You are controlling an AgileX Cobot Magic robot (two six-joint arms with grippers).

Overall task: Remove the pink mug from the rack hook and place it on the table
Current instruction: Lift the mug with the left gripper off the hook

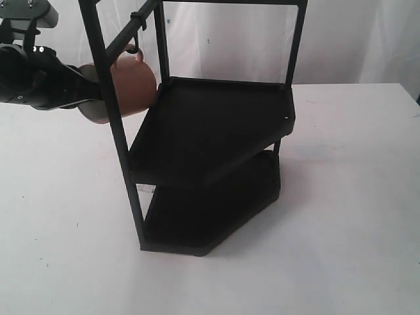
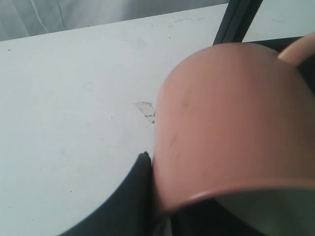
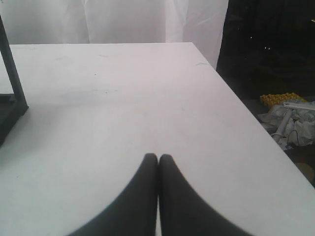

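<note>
The pink mug [image 1: 128, 84] hangs tilted at the upper left of the black rack [image 1: 216, 125], rim pointing left and down. Its loop handle [image 1: 136, 54] is still around the rack hook [image 1: 131, 47] on the slanted top bar. My left gripper [image 1: 88, 92] is shut on the mug's rim. In the left wrist view, one finger [image 2: 140, 182] presses the mug [image 2: 231, 123] from outside, while the other is hidden inside it. My right gripper [image 3: 158, 158] is shut with nothing in it, low over the table [image 3: 123, 98], and out of the exterior view.
The rack's two shelves and tall posts stand mid-table [image 1: 341, 197]; a front post [image 1: 108, 98] crosses in front of the mug. The table's edge [image 3: 246, 113] shows in the right wrist view, with clutter [image 3: 283, 101] on the floor beyond it.
</note>
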